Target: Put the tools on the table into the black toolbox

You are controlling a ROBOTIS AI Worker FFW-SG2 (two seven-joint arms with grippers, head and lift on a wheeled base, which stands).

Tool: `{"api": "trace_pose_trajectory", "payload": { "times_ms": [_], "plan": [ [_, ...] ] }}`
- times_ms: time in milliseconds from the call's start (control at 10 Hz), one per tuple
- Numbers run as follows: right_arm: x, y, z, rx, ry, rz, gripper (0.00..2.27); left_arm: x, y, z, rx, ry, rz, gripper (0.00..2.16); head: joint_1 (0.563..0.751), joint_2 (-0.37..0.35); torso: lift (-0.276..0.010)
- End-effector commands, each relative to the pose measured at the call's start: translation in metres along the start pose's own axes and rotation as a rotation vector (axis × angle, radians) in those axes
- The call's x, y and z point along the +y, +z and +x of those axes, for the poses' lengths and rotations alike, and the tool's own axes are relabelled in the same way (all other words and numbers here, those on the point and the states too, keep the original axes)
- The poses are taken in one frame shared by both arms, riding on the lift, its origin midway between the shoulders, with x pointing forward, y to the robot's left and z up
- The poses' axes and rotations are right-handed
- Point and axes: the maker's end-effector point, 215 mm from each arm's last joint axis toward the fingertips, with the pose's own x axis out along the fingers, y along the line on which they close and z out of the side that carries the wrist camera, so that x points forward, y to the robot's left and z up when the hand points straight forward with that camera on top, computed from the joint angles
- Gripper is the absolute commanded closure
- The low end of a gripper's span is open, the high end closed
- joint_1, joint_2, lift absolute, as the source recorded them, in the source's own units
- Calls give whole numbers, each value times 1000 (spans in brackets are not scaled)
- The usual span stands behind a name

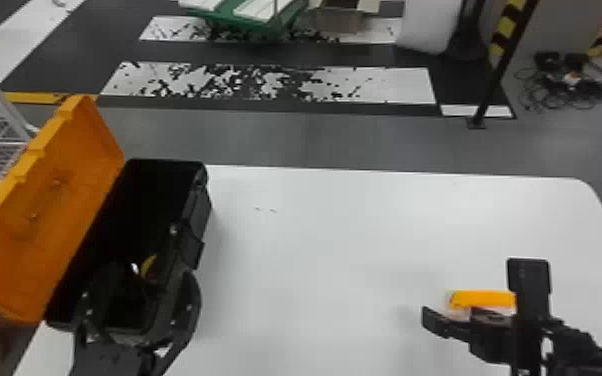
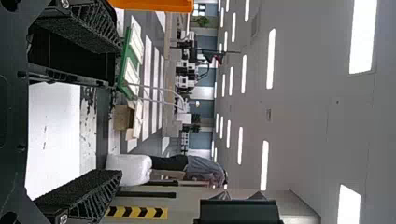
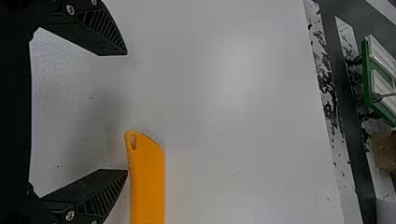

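While the black toolbox (image 1: 208, 200) stands open on the table (image 1: 345, 240), its orange lid (image 1: 60, 200) tipped back, a yellow item (image 1: 149, 267) shows inside (mostly in shadow, too dim to identify). The left gripper (image 1: 146, 275) is over the toolbox's near end, fingers spread. The right gripper (image 1: 477, 291) has its fingers apart too, one tip close beside the orange tool (image 1: 485, 299) lying on the table. A white wire basket (image 1: 0, 143) beyond the lid holds red and blue things.

In the head view, the right gripper (image 1: 479, 291) hid 1 end of the orange tool (image 1: 482, 299); the yellow thing (image 1: 149, 266) in the black toolbox (image 1: 201, 202) was too small to identify.
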Motion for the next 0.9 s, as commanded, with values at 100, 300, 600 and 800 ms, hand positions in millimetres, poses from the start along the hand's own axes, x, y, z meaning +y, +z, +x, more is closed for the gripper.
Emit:
{"api": "trace_pose_trajectory", "payload": {
  "times_ms": [100,300,600,800],
  "plan": [
    [1,14,5,-23,4,0,110,0,0,0,0,0,0,66,695,55,-39],
    [-5,25,14,-31,-17,3,117,0,0,0,0,-2,0,66,695,54,-39],
    [-17,56,25,-117,-59,-23,117,1,1,1,-3,0,0,66,695,40,-39],
    [-25,72,22,-164,-87,-27,117,0,0,2,-2,-2,0,66,695,30,-39]
  ]
}}
